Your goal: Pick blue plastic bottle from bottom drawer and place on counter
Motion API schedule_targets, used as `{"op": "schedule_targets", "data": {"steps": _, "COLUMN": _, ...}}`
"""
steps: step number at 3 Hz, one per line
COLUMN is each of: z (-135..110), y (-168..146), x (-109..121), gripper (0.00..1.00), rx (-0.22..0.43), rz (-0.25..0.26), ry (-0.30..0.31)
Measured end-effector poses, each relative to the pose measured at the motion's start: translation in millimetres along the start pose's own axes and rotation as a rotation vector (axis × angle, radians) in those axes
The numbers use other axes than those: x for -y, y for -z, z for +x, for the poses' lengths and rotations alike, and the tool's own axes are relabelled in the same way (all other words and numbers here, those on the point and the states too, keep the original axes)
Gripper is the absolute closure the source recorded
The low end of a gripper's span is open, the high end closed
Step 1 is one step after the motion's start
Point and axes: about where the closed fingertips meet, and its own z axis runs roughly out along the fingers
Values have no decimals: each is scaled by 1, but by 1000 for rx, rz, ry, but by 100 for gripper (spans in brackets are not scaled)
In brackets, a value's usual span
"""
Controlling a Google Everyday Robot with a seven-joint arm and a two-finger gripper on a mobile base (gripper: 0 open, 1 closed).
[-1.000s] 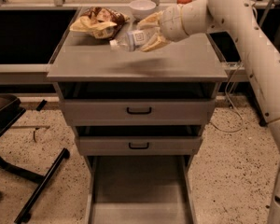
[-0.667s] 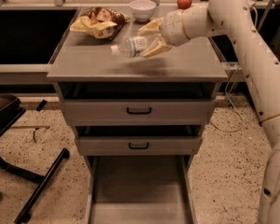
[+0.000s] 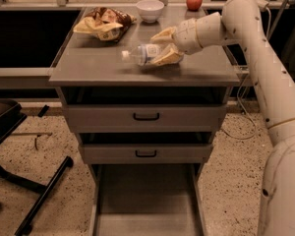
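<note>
The blue plastic bottle [image 3: 141,53] lies on its side low over the counter [image 3: 98,65], white cap pointing left. My gripper [image 3: 155,49] reaches in from the right, and its two tan fingers [image 3: 166,57] are closed around the bottle's rear half. I cannot tell whether the bottle rests on the counter top or hangs just above it. The bottom drawer [image 3: 146,200] is pulled open below, and its floor is bare.
A crumpled chip bag [image 3: 103,23], a white bowl [image 3: 150,9] and a red apple [image 3: 194,1] sit at the back of the counter. Two shallower drawers with black handles [image 3: 146,116] are partly open. A chair base [image 3: 39,200] stands on the floor at the left.
My gripper has moved down and slightly right with the bottle, bringing it lower onto the counter's front middle.
</note>
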Motion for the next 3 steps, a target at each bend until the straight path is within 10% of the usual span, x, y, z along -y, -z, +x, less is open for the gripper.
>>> {"op": "schedule_targets", "data": {"steps": 3, "z": 0, "y": 0, "x": 1, "gripper": 35, "rx": 0, "rz": 1, "ry": -3}}
